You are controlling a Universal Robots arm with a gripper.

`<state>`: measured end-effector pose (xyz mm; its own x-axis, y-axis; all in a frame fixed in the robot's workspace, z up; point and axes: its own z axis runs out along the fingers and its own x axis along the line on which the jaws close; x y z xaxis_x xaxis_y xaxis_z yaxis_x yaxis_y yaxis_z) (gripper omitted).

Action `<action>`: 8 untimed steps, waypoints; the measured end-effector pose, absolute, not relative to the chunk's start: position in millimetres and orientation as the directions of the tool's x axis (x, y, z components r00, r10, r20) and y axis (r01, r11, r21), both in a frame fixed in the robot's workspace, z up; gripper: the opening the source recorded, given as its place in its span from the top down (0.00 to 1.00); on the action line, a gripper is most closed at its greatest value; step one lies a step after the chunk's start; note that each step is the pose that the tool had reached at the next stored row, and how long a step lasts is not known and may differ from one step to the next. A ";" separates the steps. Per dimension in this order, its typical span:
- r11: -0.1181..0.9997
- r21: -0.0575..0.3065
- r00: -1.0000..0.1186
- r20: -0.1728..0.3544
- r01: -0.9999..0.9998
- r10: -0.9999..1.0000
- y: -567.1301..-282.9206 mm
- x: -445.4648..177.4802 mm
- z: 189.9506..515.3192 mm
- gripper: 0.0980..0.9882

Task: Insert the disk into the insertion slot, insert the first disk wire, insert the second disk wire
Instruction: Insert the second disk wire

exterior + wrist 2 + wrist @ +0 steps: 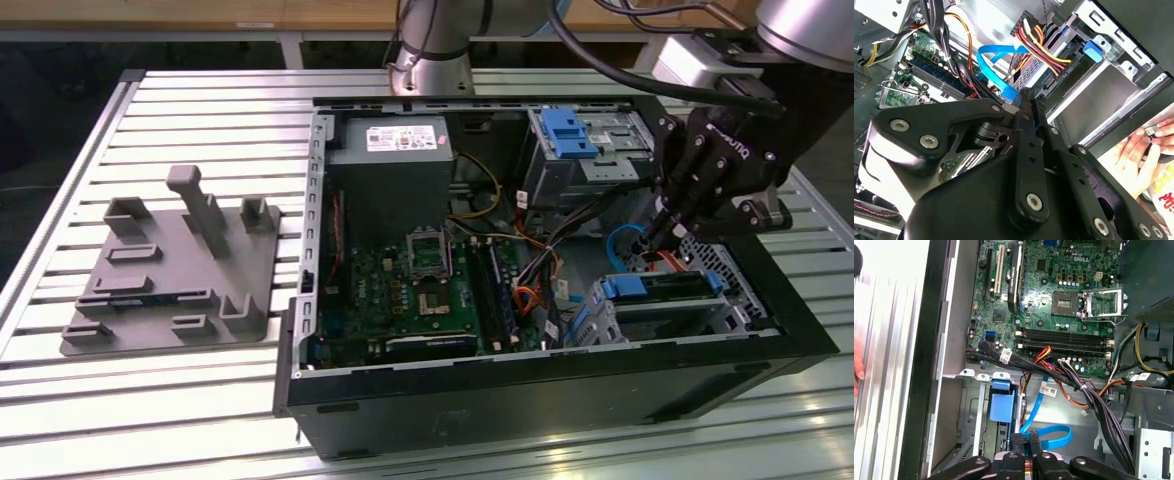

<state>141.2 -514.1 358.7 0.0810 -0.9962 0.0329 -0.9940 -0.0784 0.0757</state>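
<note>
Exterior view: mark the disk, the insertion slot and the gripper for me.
disk (663, 287): exterior view, silver top face.
insertion slot (731, 312): exterior view, perforated side wall of the cage.
gripper (657, 240): exterior view, between the fingertips.

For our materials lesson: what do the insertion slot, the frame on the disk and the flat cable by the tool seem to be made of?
The insertion slot: bare sheet metal, dull silver, perforated walls. The disk's frame: probably moulded plastic, uniform bright blue, slightly glossy. The flat blue cable: likely flexible plastic sheathing, since it bends in smooth loops. The tool: matt black, metal or plastic, unclear.

We count one open computer case (561, 400); one disk (663, 288); one grey fixture plate (167, 275); two blue latches (569, 133).
</note>
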 end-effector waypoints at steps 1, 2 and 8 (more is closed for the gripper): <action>-0.078 0.076 0.081 0.033 -0.994 -0.996 -514.1 141.3 358.6 0.93; -0.079 0.077 0.081 0.033 -0.994 -0.996 -514.1 141.4 358.5 0.93; -0.079 0.077 0.082 0.033 -0.994 -0.996 -514.1 141.7 358.3 0.93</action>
